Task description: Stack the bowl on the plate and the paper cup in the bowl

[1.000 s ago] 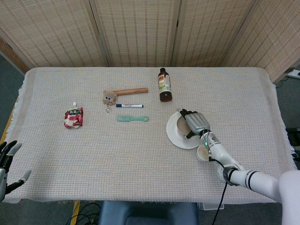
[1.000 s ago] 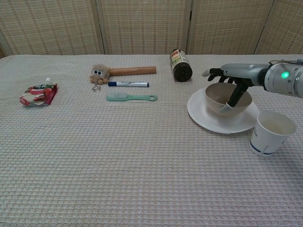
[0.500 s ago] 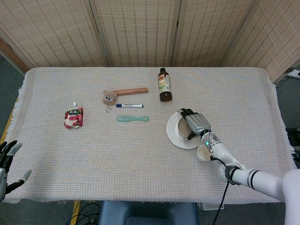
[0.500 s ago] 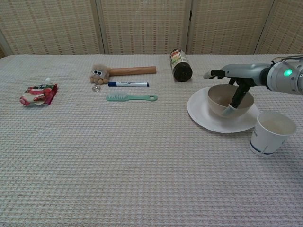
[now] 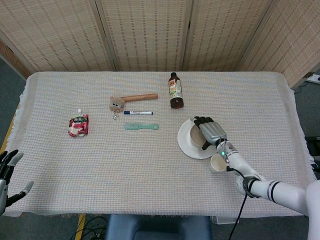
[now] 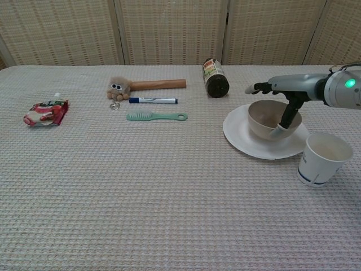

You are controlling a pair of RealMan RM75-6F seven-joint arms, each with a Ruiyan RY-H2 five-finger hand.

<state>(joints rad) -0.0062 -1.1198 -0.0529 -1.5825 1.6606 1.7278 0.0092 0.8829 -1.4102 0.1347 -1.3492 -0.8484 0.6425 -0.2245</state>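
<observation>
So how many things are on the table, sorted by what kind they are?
Dishes: 3: plate, bowl, paper cup
Bottles: 1
Pouches: 1
Brushes: 1
Markers: 1
Wooden sticks: 1
Fuzzy toy keychains: 1
Total: 9

No readable text, bottle [image 5: 175,90] label and red pouch [image 5: 78,125] print too small to make out

Light: bright, even, diffuse from overhead.
Shadows: faint, soft.
Glare: none evident.
Focus: sharp in both views.
</observation>
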